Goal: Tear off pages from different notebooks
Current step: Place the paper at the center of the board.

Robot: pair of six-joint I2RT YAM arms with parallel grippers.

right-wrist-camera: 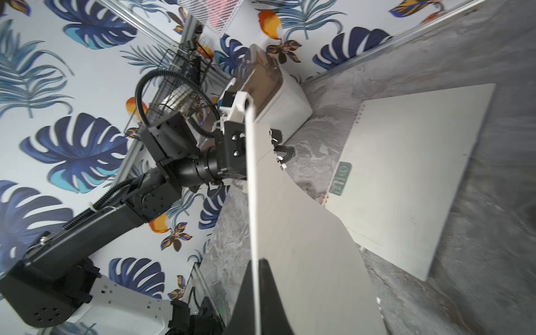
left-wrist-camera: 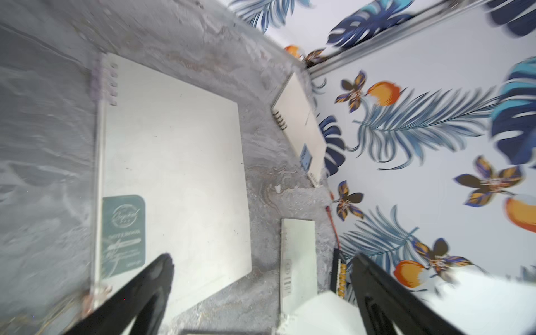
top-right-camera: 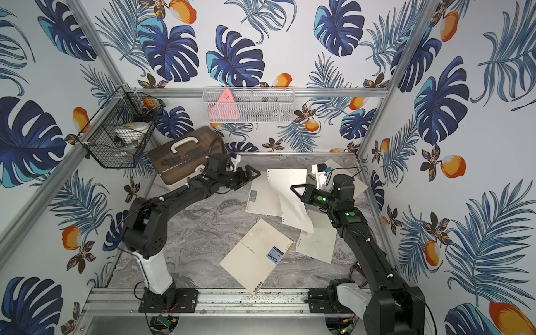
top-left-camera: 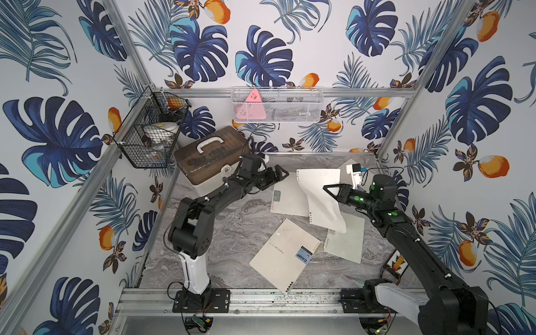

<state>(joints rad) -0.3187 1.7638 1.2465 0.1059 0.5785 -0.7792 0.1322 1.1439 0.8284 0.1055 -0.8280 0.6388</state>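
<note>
My right gripper point(top-left-camera: 326, 188) is shut on a loose, curled cream page point(top-left-camera: 319, 200), held above the table; in the right wrist view the page point(right-wrist-camera: 290, 226) runs edge-on between the fingers. Under it lies a small notebook point(top-left-camera: 288, 200) with a grey-green label. My left gripper point(top-left-camera: 282, 174) hangs open and holds nothing, over that notebook's point(left-wrist-camera: 174, 162) far left corner. A large CAMP notebook point(top-left-camera: 284, 255) lies in front. Another small notebook point(top-left-camera: 346, 242) lies front right. A further notebook point(top-left-camera: 346, 166) at the back right is partly hidden by the right wrist.
A brown-lidded white box point(top-left-camera: 211, 162) stands at the back left, close behind the left arm. A black wire basket point(top-left-camera: 150, 130) and a white mesh basket point(top-left-camera: 275, 106) hang on the walls. A small circuit board point(top-left-camera: 396, 262) lies by the right wall.
</note>
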